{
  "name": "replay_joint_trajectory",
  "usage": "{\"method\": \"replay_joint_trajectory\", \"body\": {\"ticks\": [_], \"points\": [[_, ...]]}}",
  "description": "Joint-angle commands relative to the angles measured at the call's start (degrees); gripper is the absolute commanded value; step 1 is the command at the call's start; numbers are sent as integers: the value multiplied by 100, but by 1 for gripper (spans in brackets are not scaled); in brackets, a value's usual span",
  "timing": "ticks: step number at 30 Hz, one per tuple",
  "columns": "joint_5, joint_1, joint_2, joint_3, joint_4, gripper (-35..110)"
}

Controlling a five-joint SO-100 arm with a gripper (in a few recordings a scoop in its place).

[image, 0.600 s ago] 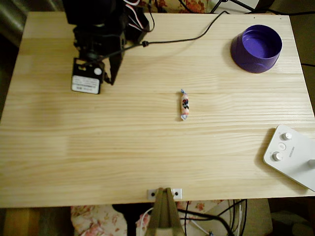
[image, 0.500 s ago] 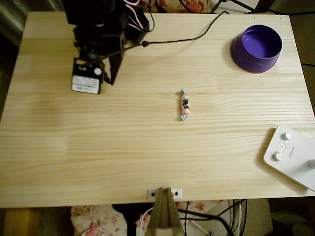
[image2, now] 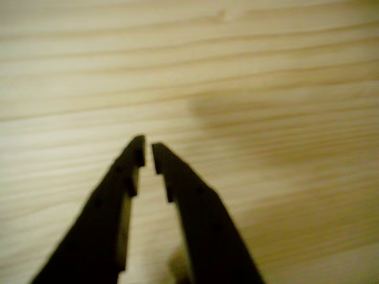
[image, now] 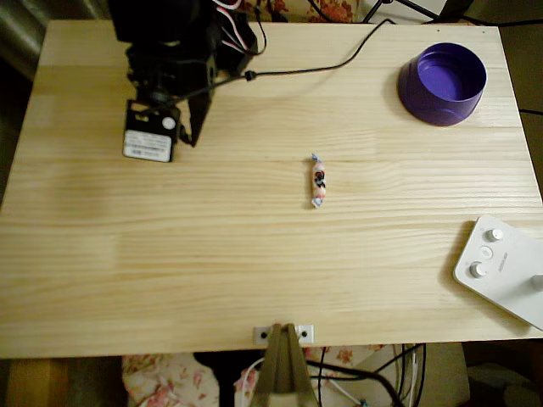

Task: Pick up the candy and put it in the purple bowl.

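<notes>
The candy [image: 318, 181], a small white-pink wrapped sweet with twisted ends, lies lengthwise near the middle of the wooden table [image: 254, 254] in the overhead view. Far to its upper right stands the purple bowl [image: 443, 82], upright with nothing in it. My black gripper [image: 194, 136] hangs over the table's upper left, well apart from the candy. Seen from the wrist, the gripper [image2: 148, 149] has its two dark fingers almost touching at the tips, with nothing between them and bare wood below.
A white device with knobs [image: 505, 267] sits at the table's lower right corner. A black cable [image: 322, 64] trails across the top of the table from the arm. A metal bracket [image: 284, 333] is fixed at the middle of the front edge.
</notes>
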Motion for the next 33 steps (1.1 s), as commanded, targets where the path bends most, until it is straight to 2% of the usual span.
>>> {"method": "replay_joint_trajectory", "body": {"ticks": [1,33], "points": [[-9,105,79,-9,44,-1],[-62,62,79,-9,44,-1]]}}
